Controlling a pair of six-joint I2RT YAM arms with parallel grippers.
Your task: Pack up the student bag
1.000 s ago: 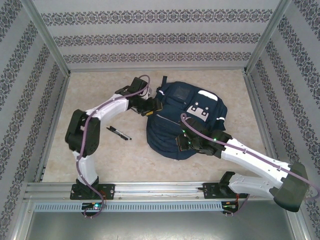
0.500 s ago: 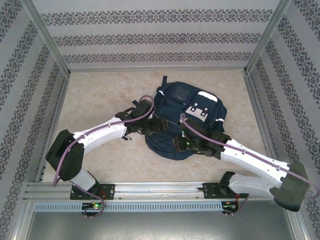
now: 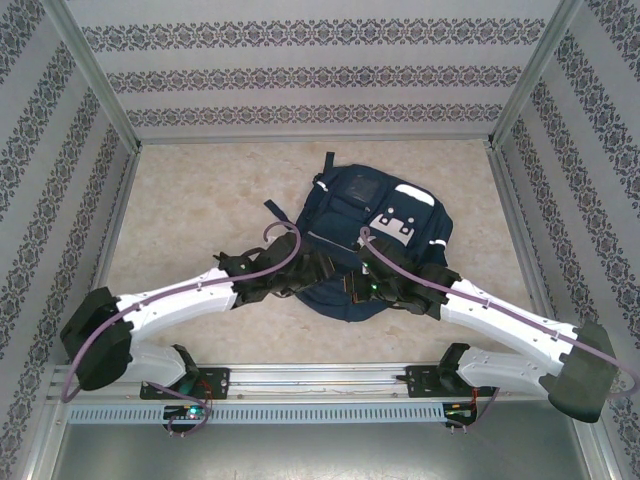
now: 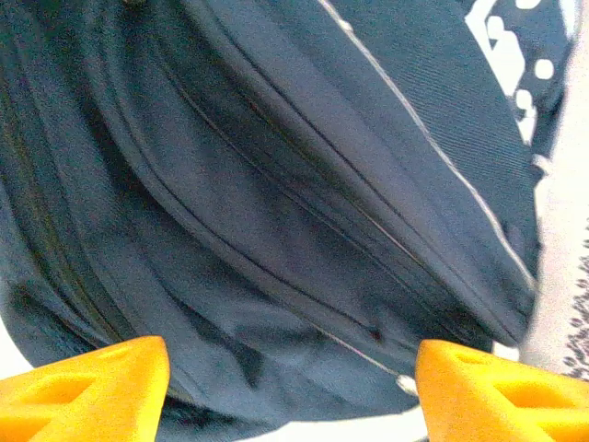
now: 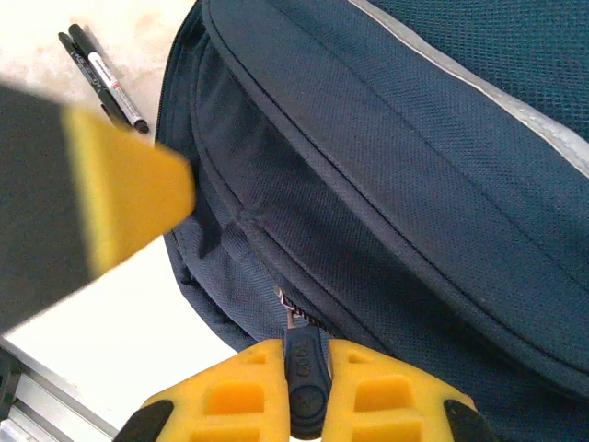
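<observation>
Fabric soft, floppy, probably light: student bag (image 3: 375,235) flat mid-table. Right gripper (image 5: 308,387) pinched tight on zipper pull (image 5: 304,364) at bag's near edge; left gripper (image 4: 293,387) spread wide, empty, beside bag's near-left side. Best hold: pull tab, cloth braced.

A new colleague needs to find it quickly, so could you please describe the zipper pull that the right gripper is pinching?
Start at the big navy student bag, the largest thing in the top view. At its edge nearest the arms, the right gripper is shut on the zipper pull. It is a small dark oblong tab pinched between yellow fingers, unlike the flat fabric seams around it.
</observation>
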